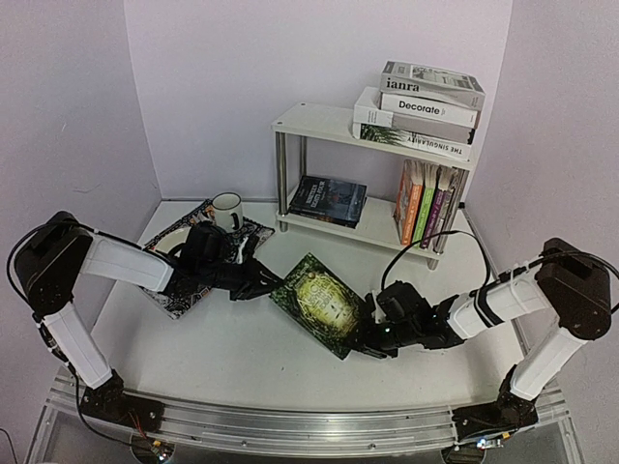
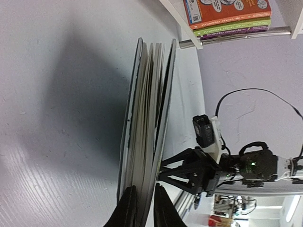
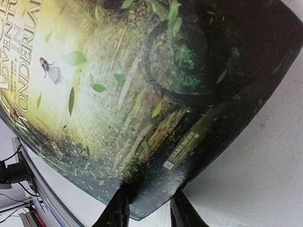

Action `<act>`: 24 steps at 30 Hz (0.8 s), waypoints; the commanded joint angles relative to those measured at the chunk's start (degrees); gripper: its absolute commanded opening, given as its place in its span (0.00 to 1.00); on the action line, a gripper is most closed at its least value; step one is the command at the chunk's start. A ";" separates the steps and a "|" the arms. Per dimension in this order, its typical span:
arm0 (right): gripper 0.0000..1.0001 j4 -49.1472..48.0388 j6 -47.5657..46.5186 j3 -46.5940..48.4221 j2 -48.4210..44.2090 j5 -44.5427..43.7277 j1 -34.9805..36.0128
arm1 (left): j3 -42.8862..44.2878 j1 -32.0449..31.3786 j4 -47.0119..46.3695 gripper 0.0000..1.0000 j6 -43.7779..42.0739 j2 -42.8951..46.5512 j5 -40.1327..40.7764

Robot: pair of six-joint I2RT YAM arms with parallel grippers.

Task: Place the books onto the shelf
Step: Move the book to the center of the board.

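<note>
A green book (image 1: 319, 304) with a "Wonderland" cover sits tilted over the table (image 1: 242, 358) between the two arms, in front of the shelf (image 1: 319, 124) and apart from it. The left hand (image 1: 269, 284) has closed on the book's far left edge: in the left wrist view its fingers (image 2: 127, 210) press one against each cover, the pages fanned beyond them. The right hand (image 1: 372, 338) is at the near right corner – its fingers (image 3: 118, 210) stand partly apart with the dark corner between them, and I cannot tell whether they truly grip it. On the shelf's top board lies a stack of hardbacks (image 1: 426, 106); the lower board carries a dark book (image 1: 329, 200) lying flat and upright paperbacks (image 1: 426, 203) at its right end. To the left, a mug (image 1: 228, 208) stands on a patterned mat (image 1: 177, 295)
</note>
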State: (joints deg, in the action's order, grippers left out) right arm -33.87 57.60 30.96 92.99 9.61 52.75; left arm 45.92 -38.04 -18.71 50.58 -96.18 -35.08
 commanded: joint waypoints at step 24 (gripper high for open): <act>0.65 4.22 -5.12 -1.23 -2.59 -2.56 1.15 | 6.02 -4.06 19.00 0.00 -6.57 6.53 0.57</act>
State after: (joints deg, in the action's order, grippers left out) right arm -31.37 52.03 30.66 89.97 7.67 53.43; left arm 54.10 -42.30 5.93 40.59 -94.03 -27.59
